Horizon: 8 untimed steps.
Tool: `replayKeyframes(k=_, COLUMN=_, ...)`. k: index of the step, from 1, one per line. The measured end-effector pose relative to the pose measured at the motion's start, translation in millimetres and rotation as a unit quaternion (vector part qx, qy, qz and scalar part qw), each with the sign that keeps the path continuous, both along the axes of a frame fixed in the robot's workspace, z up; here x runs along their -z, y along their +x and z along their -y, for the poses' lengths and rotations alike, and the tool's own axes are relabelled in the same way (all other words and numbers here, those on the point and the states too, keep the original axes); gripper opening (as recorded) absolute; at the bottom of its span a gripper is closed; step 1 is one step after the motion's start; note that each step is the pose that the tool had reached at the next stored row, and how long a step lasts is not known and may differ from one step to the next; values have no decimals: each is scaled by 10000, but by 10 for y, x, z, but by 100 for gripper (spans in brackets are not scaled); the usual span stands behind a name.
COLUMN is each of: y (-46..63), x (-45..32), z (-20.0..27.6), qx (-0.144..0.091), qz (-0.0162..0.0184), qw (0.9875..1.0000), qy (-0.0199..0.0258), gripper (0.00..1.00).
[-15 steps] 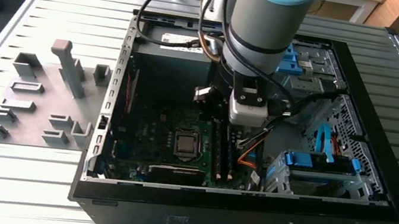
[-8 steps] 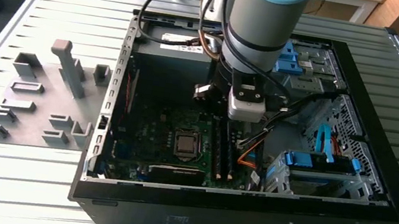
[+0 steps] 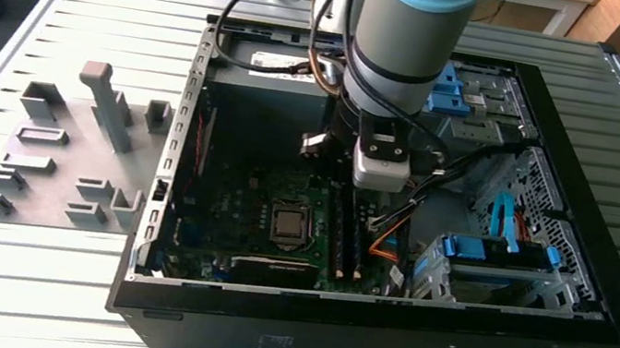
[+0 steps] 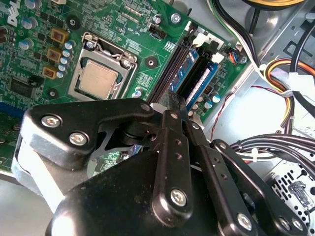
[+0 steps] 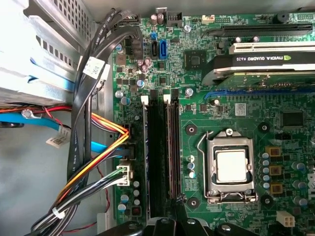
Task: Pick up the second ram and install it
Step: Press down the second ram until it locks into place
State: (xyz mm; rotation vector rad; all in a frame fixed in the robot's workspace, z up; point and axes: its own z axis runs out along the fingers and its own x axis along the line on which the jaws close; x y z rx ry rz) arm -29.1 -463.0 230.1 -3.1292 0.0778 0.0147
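Observation:
In the exterior view my gripper (image 3: 373, 192) hangs inside the open computer case (image 3: 586, 321), over the memory slots (image 3: 348, 236) beside the processor. Two dark blue memory sticks stand seated side by side in the slots in the second wrist view. The one nearer my fingertips looks like the second ram (image 4: 189, 66), the other (image 4: 206, 76) sits beyond it. The gripper (image 4: 177, 102) is shut, its black fingers meeting in a point just above the slots' end, with nothing visible between them. The first wrist view has that tip (image 5: 179, 200) at the end of the slot rails (image 5: 162, 147).
The processor socket (image 5: 230, 166) lies beside the slots, and a graphics card (image 5: 261, 69) past it. Bundled cables (image 5: 93, 162) and blue drive bays (image 3: 497, 255) crowd the other side. A grey fixture with posts (image 3: 109, 105) stands on the slatted table, at the exterior view's left.

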Motion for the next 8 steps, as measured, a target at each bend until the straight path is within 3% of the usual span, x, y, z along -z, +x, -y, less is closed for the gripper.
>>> replayKeyframes(k=8, y=0, x=51, z=-11, qx=0, qz=0, qw=10000, qy=0, gripper=11)
